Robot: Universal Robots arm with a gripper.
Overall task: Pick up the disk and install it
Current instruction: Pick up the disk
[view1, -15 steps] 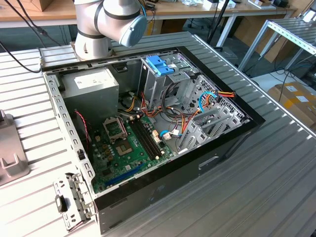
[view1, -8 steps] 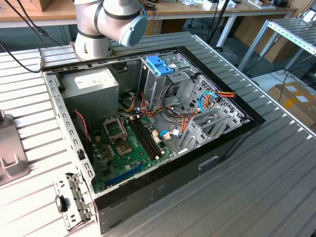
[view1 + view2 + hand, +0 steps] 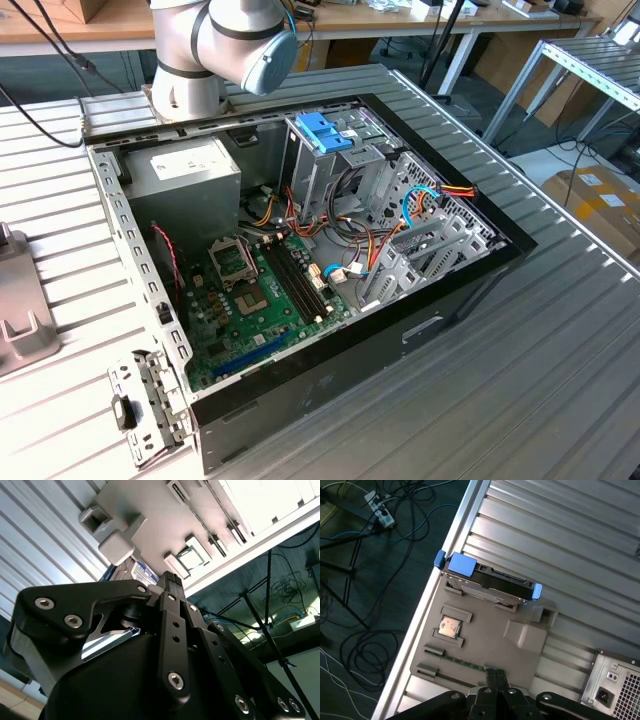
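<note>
Gripper (image 3: 495, 677) fingers are closing on nothing, tips together. The disk (image 3: 487, 582) is lying on the grey fixture (image 3: 480, 630), well apart at the gripper's twelve o'clock, long axis running crosswise. The fixture is sitting at the computer case's (image 3: 380, 350) nine o'clock in the exterior view.

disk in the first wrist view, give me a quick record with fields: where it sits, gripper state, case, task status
disk: seated at the far end of the grey holder plate, blue rails at both ends
holder plate: lies on the ribbed table, along its edge; a square chip also sits in it
gripper: shut, empty, apart from the disk
computer case: open, motherboard exposed, drive cage with blue top inside
task status: disk not picked up, not installed
</note>
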